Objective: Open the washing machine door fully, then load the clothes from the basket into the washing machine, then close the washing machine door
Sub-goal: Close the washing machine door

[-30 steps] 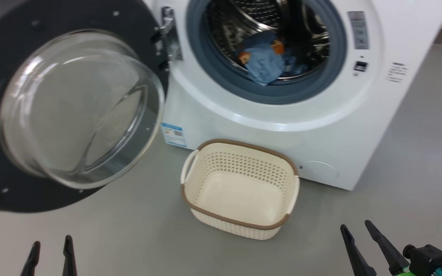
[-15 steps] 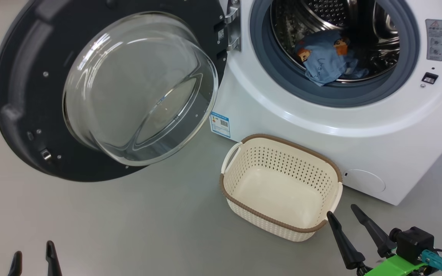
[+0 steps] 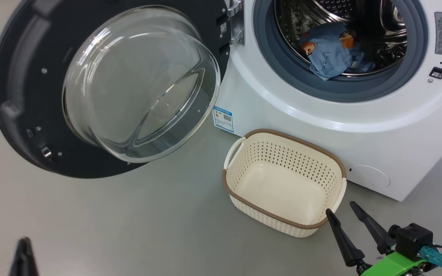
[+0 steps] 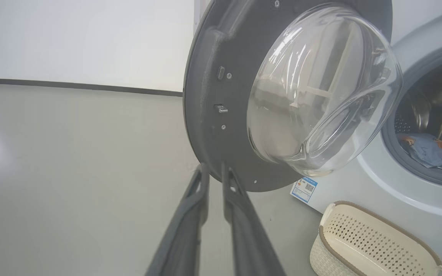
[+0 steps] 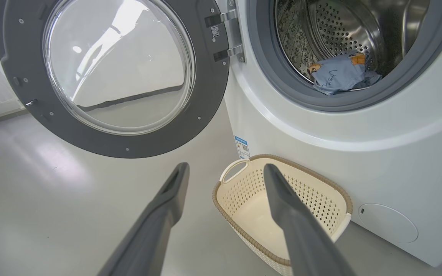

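Left claw (image 4: 214,168) nearly shut, empty, washing machine door (image 4: 205,96) open ahead; right claw (image 5: 225,166) spread wide, empty, bare basket (image 5: 320,199) just ahead; clothes (image 5: 340,74) in drum beyond; only closing seems left.

Before me, the washing machine (image 3: 301,119) shell is glossy white. The washing machine door (image 3: 17,96) is matt dark plastic around a clear, gleaming glass window (image 3: 136,84). The drum (image 5: 332,27) is shiny perforated steel, the gasket (image 3: 263,46) dull grey rubber, the clothes (image 3: 328,55) soft cloth, and the basket (image 3: 271,220) matt perforated plastic.
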{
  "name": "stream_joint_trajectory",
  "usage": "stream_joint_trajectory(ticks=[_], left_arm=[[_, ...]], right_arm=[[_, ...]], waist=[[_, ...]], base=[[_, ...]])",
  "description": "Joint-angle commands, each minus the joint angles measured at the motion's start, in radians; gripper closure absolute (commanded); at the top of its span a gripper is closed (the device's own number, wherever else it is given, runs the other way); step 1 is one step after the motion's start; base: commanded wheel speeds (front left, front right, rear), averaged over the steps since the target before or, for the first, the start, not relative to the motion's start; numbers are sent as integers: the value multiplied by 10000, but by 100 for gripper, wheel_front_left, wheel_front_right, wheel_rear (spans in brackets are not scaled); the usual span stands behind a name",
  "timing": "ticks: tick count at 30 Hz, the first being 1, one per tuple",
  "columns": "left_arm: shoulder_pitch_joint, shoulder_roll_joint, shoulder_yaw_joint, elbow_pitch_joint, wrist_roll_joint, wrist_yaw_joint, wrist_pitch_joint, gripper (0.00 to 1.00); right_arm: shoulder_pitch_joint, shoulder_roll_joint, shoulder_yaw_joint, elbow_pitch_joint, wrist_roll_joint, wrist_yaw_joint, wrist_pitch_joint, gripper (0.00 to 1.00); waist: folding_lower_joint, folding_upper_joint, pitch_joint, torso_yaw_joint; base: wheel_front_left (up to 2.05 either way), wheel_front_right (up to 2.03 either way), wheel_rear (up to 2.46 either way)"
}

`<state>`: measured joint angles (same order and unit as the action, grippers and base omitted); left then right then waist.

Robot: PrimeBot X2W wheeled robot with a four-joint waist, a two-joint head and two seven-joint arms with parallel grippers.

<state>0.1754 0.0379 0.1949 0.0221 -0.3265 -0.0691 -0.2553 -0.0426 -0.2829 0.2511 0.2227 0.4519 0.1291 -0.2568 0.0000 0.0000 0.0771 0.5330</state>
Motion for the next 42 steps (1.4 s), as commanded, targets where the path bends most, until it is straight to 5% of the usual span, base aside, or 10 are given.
stream_joint_trajectory(ticks=[1, 5, 10, 20, 31, 42], left_arm=[[-615, 124, 512, -412, -27, -102, -65, 100], [-1465, 309, 1117, -770, 370, -423, -65, 100], [-3220, 1346, 1693, -806, -66, -591, -65, 100], [-6581, 4617, 1833, 1943, -4275, -613, 88, 100], [-8777, 6899, 934, 5459, -8551, -614, 4050, 100], [-9177, 7473, 212, 6924, -9821, -615, 6751, 100]], right_arm=[[-217, -119, 165, -238, 155, 16, -49, 0], [-44, -9, -85, -362, 68, 16, -49, 0], [224, 109, -370, -538, -52, 16, -49, 0], [-62, 115, -229, -668, -123, 16, -49, 0], [-190, 58, -89, -700, -108, 16, -49, 0], [-258, -129, -37, -794, -140, 16, -49, 0]], waist=[[0, 0, 20, -20], [0, 0, 83, -78], [0, 0, 230, -236], [0, 0, 903, -980], [0, 0, 1169, -1354], [0, 0, 1570, -1578]], base=[[0, 0, 0], [0, 0, 0], [0, 0, 0], [0, 0, 0], [0, 0, 0], [0, 0, 0]])
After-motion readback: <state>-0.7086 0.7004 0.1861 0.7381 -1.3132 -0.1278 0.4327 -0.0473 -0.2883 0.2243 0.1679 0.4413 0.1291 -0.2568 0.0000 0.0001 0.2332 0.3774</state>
